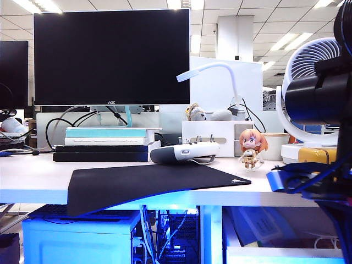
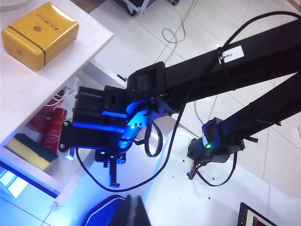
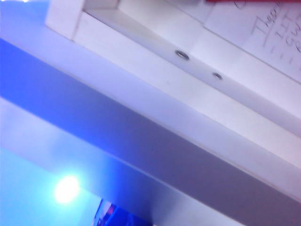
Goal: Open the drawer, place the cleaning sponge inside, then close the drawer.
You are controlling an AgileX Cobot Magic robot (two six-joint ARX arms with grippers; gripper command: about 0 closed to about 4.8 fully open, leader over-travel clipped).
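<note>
The drawer (image 2: 35, 181) stands pulled out from under the white desk. In it lies the cleaning sponge (image 2: 28, 151), yellow with a dark green top, beside a red can. In the left wrist view my right gripper (image 2: 114, 175) hangs just off the drawer's outer end, its thin black fingers together and nothing seen in them. The right wrist view shows the drawer's white board (image 3: 155, 80) with two screw holes from very close. There the right gripper (image 3: 123, 217) can't be made out. My left gripper (image 2: 134, 213) hovers over the floor, shut, most likely on something thin.
A rounded yellow box (image 2: 40, 33) sits near the desk's corner (image 2: 106, 35). On the desk are a black mouse pad (image 1: 148, 184), a small figure (image 1: 252, 149), a fan (image 1: 311, 66) and a monitor. My black right arm (image 1: 330, 181) fills the exterior view's right edge.
</note>
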